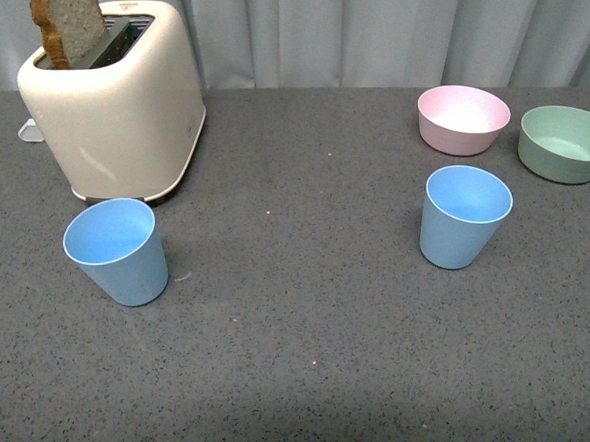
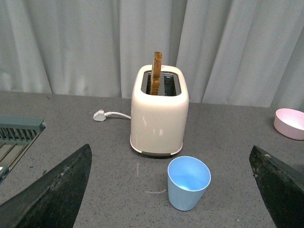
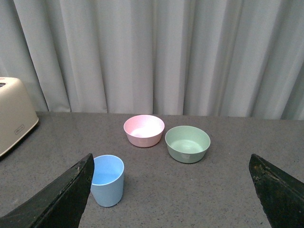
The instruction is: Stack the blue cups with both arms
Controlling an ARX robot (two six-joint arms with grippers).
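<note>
Pale pleated curtains (image 1: 363, 26) are hanging behind the speckled dark-grey desk (image 1: 304, 371). The cream toaster (image 1: 118, 112) is sitting far left, the pink bowl (image 1: 463, 121) and green bowl (image 1: 566, 144) far right. The left blue cup (image 1: 117, 254) is standing upright before the toaster, the right blue cup (image 1: 463, 219) near the pink bowl. The left fingers (image 2: 54, 192) and right fingers (image 3: 59, 199) are gaping wide, empty.

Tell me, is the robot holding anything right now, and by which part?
Nothing is held. Left gripper and right gripper are open and empty; the left blue cup and right blue cup stand free on the table.

Left cup (image 1: 115, 250) before toaster (image 1: 117, 102)
</note>
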